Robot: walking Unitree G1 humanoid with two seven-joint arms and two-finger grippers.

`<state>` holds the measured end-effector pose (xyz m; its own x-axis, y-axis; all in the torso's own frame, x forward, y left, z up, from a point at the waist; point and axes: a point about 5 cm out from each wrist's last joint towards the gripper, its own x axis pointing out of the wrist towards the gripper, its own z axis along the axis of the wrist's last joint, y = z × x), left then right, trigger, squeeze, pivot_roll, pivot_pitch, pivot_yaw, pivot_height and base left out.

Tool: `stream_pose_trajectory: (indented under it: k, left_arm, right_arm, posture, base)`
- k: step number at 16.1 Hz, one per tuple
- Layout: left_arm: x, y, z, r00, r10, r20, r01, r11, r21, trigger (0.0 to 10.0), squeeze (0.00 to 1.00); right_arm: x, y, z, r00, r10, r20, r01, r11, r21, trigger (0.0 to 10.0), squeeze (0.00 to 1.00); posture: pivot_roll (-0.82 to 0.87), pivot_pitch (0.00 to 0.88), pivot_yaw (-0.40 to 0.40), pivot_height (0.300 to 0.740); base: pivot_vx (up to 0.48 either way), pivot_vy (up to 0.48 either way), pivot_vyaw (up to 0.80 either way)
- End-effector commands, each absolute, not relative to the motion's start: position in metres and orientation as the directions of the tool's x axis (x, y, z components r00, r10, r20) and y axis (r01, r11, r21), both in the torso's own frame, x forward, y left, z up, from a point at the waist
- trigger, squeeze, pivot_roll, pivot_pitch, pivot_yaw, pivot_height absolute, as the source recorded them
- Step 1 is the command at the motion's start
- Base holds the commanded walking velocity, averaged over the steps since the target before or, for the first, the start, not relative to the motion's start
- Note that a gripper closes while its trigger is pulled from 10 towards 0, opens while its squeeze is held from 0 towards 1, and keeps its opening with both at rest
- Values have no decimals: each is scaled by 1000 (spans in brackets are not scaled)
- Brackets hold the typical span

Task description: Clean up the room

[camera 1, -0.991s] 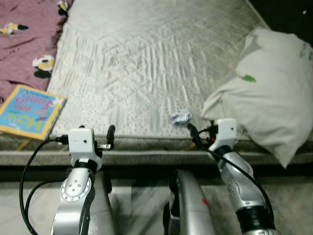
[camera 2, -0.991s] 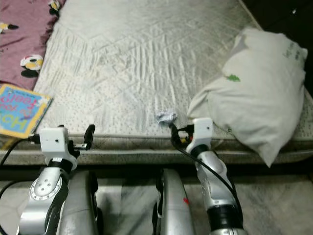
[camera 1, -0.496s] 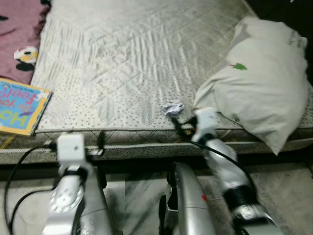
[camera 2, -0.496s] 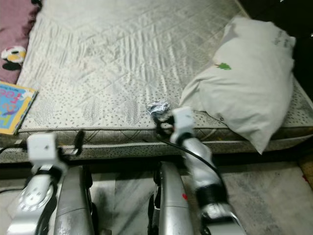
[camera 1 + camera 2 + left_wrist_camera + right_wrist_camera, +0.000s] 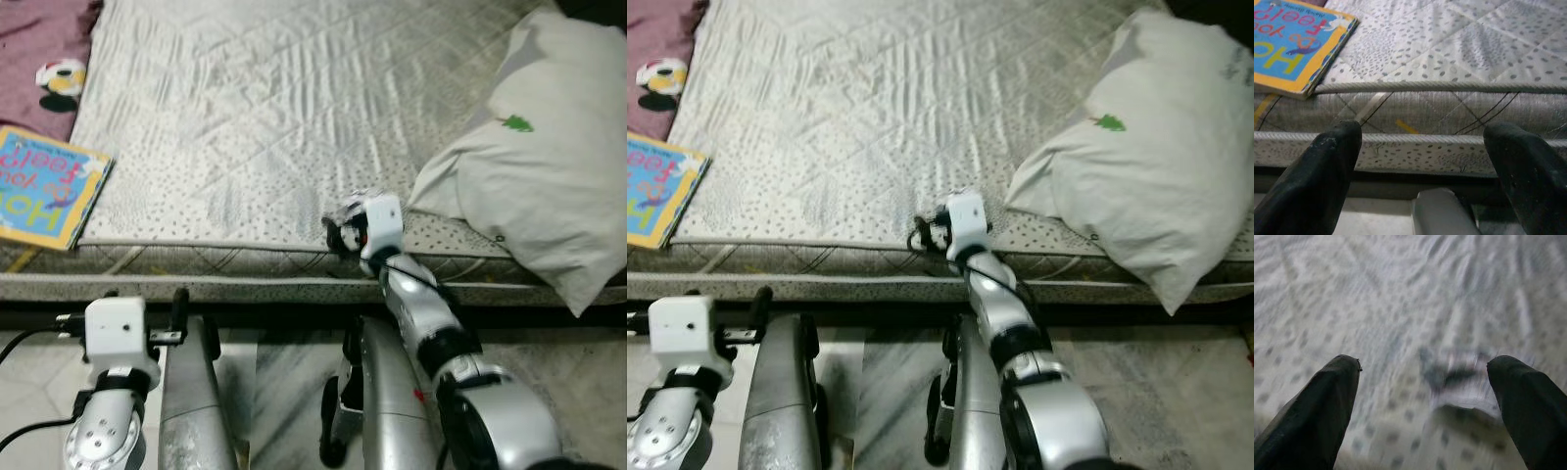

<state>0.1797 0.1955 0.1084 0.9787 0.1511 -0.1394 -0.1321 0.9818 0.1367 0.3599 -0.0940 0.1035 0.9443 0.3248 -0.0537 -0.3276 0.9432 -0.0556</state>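
Observation:
A small crumpled silvery wrapper point(image 5: 1463, 379) lies on the pale quilted mattress point(image 5: 255, 98) near its front edge, blurred in the right wrist view. My right gripper point(image 5: 1425, 363) is stretched over that edge and open, with the wrapper just ahead between its two black fingers and untouched. In the eye views the right gripper point(image 5: 336, 235) and its white wrist box cover most of the wrapper. My left gripper point(image 5: 1422, 142) is open and holds nothing, low in front of the mattress side.
A blue and yellow children's book point(image 5: 49, 186) lies at the mattress's left front corner. A big white pillow point(image 5: 549, 166) fills the right side. A maroon cartoon blanket point(image 5: 39, 34) is at the far left. Marble floor point(image 5: 284, 382) is under me.
My right arm has reached forward and to the left, bringing its open fingers around the wrapper. The left arm has sunk lower. The camera has shifted a little.

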Motion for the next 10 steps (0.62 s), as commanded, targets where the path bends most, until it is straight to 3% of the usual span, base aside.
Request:
stream_pose_trajectory:
  k: [1, 5, 10]
  left_arm:
    - [176, 196, 110, 978, 152, -144, -131, 981, 143, 10000, 0]
    - [177, 192, 113, 978, 143, -155, -122, 983, 141, 10000, 0]
    - [178, 193, 117, 978, 146, -150, -125, 982, 142, 10000, 0]
  right_arm:
    - [363, -99, 107, 957, 287, -35, -288, 956, -50, 10000, 0]
    - [371, -95, 118, 966, 260, -2, -260, 963, -68, 10000, 0]
    - [373, -86, 108, 976, 186, -117, -197, 976, -93, 10000, 0]
  posture:
    - [293, 309, -125, 535]
    - [286, 314, -120, 535]
    - [313, 307, -121, 535]
  base:
    - [0, 0, 0]
    - [0, 0, 0]
    - [0, 0, 0]
